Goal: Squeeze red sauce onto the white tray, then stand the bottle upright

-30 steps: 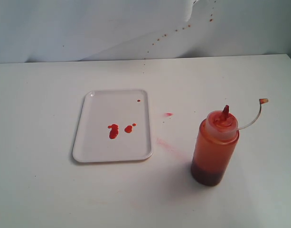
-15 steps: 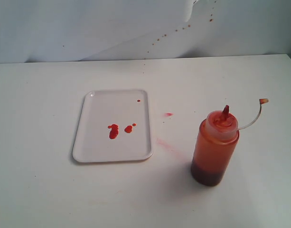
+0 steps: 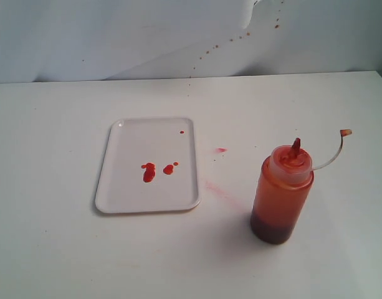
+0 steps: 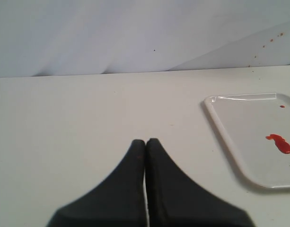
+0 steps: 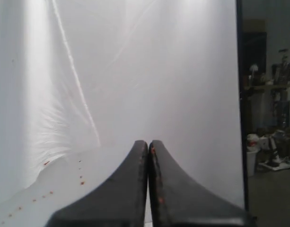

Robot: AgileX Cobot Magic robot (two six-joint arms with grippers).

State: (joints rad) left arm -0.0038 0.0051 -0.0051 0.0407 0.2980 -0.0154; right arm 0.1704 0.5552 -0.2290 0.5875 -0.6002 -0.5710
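Note:
The bottle (image 3: 281, 196) stands upright on the table at the right of the exterior view, its red nozzle up and its clear cap strap (image 3: 333, 154) arching to the right. A darker red layer of sauce fills its bottom. The white tray (image 3: 122, 199) lies left of it, with small blobs of red sauce (image 3: 149, 172) near its middle. Neither arm shows in the exterior view. My left gripper (image 4: 145, 141) is shut and empty, with the white tray (image 4: 230, 142) and a red sauce blob (image 4: 279, 143) off to one side. My right gripper (image 5: 148, 142) is shut and empty, facing a white backdrop.
Faint pink smears (image 3: 219, 187) mark the table between tray and bottle. Small sauce spatters dot the white backdrop (image 3: 240, 37). Past the backdrop's edge, the right wrist view shows a cluttered room (image 5: 270, 142).

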